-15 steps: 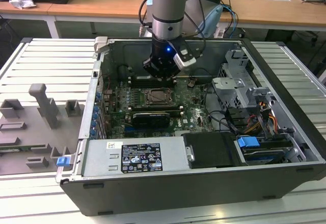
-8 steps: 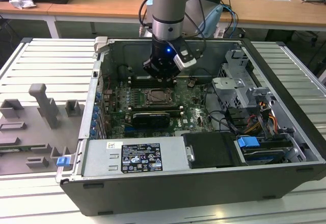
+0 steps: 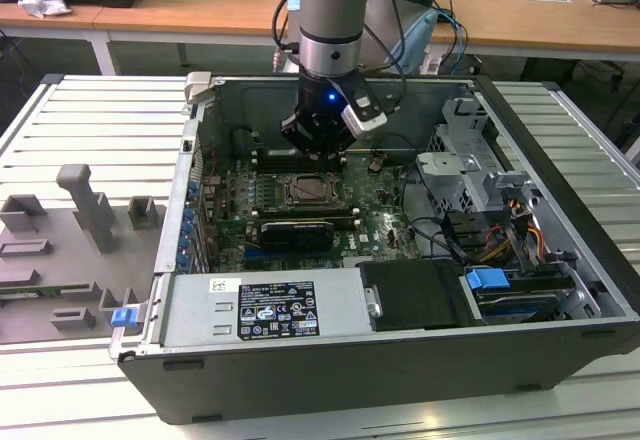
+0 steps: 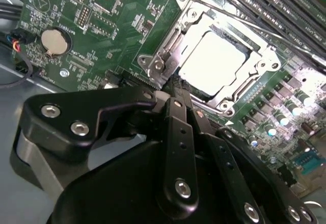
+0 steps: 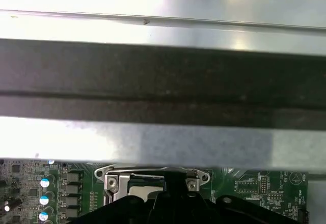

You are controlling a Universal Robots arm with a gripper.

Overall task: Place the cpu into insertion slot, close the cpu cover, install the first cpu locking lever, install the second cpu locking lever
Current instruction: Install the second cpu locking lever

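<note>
Already the cpu (image 4: pixel 218 61) sits in the insertion slot (image 4: pixel 258 45) under the closed cpu cover (image 4: pixel 170 43), while the gripper (image 4: pixel 175 98), jaws narrow and empty, hovers at the cover's 7 o'clock corner.

Second wrist view: the claw (image 4: pixel 175 89) body covers the near corner of the cpu cover (image 4: pixel 170 46) and the board below it; the fingertips are too dark against the housing to separate, so the jaw gap cannot be judged. The cpu (image 4: pixel 216 61) top is glared white. The memory slots (image 4: pixel 265 2) are cut by the frame edge.

First wrist view: the insertion slot (image 5: pixel 147 175) shows as a thin strip, the rest masked by the claw's dark housing and the lower edge.

Exterior view: the arm's wrist (image 3: pixel 325 125) hides the board behind the socket; locking levers are too small to tell.
</note>
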